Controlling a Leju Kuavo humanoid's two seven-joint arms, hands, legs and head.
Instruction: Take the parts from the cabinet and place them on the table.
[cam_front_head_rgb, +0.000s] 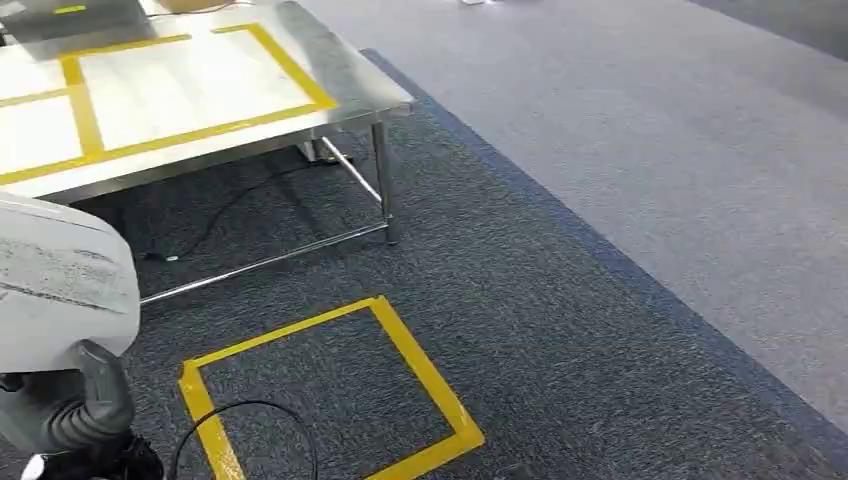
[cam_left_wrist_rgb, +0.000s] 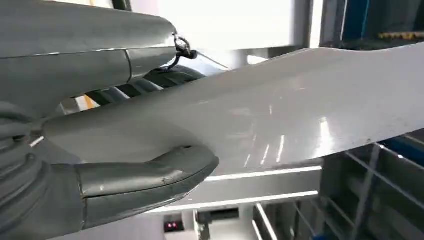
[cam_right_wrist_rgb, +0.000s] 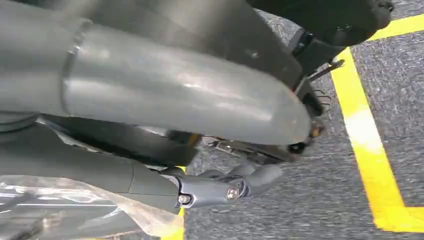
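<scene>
Closest to me, my left hand (cam_left_wrist_rgb: 75, 185) grips the white part (cam_left_wrist_rgb: 280, 120): the thumb presses flat on one broad face and the fingers lie across the other, so the panel is clamped near its end. Its long axis runs straight out from my palm, and most of its glossy length hangs free beyond the grip. In the head view the same part shows as a pale curved slab low at my left side, above the carpet.

My right hand (cam_right_wrist_rgb: 165, 100) hangs low over the floor with its fingers curled inward. A crumpled clear plastic bag (cam_right_wrist_rgb: 85, 210) sits against it, but I cannot tell whether the fingers hold the bag or merely lie beside it.

Just ahead on the carpet is a square of yellow tape (cam_front_head_rgb: 420, 370), with a black cable (cam_front_head_rgb: 250, 405) looping across its near corner.

Beyond that stands the steel counter (cam_front_head_rgb: 340, 70), ahead and to my left, its top marked off in yellow-taped boxes (cam_front_head_rgb: 290, 65). Since the part is on my left and the counter lies leftward too, I judge the left arm is the nearer one for setting it down, with the long axis swung to lie inside a box.

I can read no brand, label or writing anywhere.
</scene>
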